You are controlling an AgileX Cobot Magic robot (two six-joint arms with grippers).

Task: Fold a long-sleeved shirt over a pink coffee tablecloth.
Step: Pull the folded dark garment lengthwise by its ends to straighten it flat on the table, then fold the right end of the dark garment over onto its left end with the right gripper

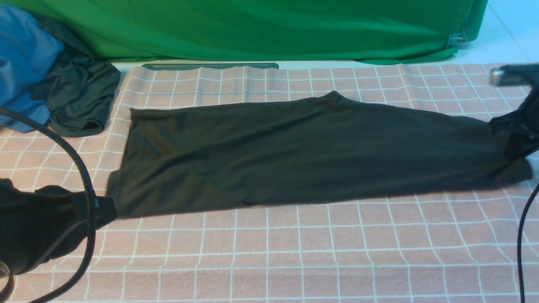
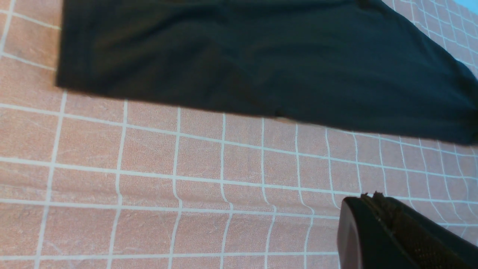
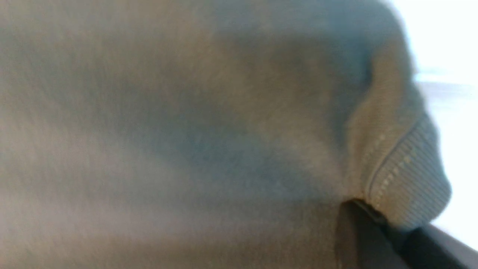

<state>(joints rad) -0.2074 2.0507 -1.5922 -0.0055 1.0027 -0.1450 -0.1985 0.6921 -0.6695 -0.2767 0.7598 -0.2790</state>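
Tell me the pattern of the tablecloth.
Pink tablecloth with thin white grid squares; front view.

A plain green cloth (image 1: 269, 29) hangs as backdrop, with pale bluish-white floor (image 1: 505, 25) at far right

Both arms (image 1: 29, 227) are black, trailing black cables (image 1: 86, 185), one silver-tipped part (image 1: 499, 77).
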